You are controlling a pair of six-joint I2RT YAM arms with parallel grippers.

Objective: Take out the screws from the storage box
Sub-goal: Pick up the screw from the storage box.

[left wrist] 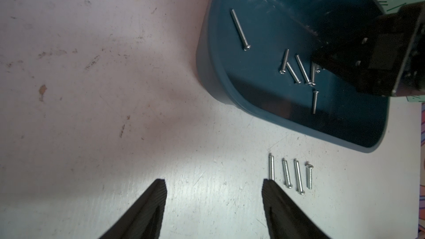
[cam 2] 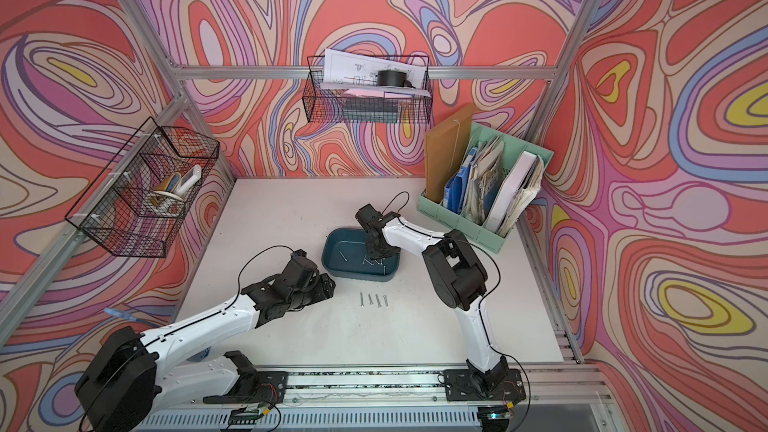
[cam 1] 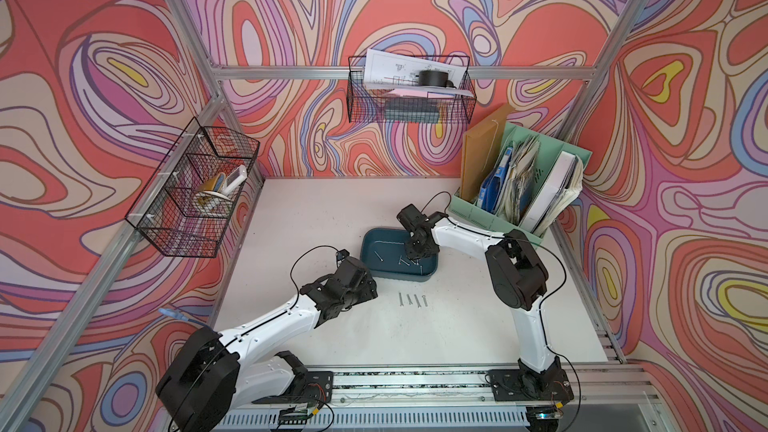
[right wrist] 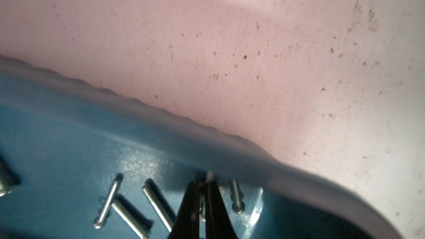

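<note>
The storage box (cam 1: 378, 243) (cam 2: 337, 243) is a shallow teal tray on the white table, seen in both top views. Several silver screws (left wrist: 301, 68) (right wrist: 158, 203) lie loose on its floor. My right gripper (right wrist: 203, 182) (cam 1: 415, 257) reaches down into the tray near its right end, shut on one thin screw whose tip shows between the fingertips. Several more screws (cam 1: 411, 300) (cam 2: 374, 300) (left wrist: 296, 175) lie in a neat row on the table in front of the tray. My left gripper (left wrist: 213, 182) hovers open and empty just left of that row, one finger (left wrist: 271, 194) overlapping the row's end screw.
A mint-green file organiser (cam 1: 469, 214) full of folders stands at the back right, close behind my right arm. Black wire baskets hang on the left wall (cam 1: 195, 193) and the back wall (cam 1: 409, 89). A metal rail (cam 1: 415, 380) runs along the table's front edge.
</note>
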